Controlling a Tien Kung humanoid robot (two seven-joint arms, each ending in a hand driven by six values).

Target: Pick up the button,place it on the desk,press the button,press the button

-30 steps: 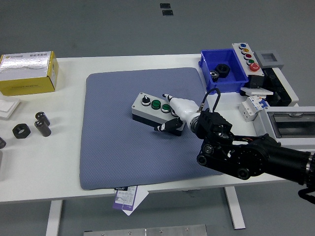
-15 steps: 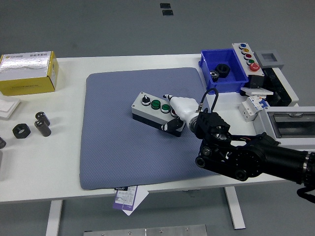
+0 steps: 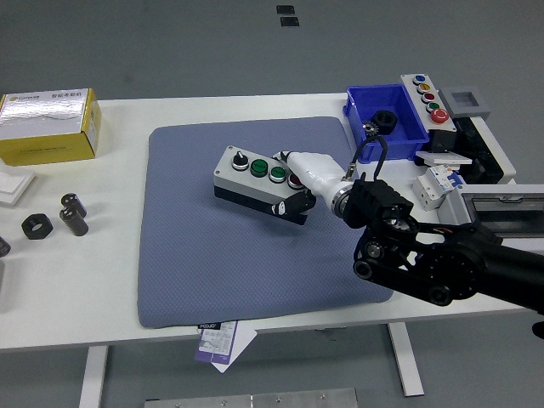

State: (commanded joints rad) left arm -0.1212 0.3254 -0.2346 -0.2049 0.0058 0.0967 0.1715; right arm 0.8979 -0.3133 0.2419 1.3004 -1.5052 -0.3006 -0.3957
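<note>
right hand [image 3: 308,180] clamped on button box [image 3: 255,176] over blue mat [image 3: 195,255]

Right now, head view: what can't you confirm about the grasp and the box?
- Right hand on the button box: its white shell hides the box's right end.
- Whether the box rests on the grey mat or is lifted: cannot tell from this angle.
- Left arm: out of frame.
- Box button markings: too small to read.

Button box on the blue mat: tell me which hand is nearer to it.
Right. The right hand is on the button box's right end, white-backed fingers over the far side and dark thumb against its front side. The left hand is out of view.
</note>
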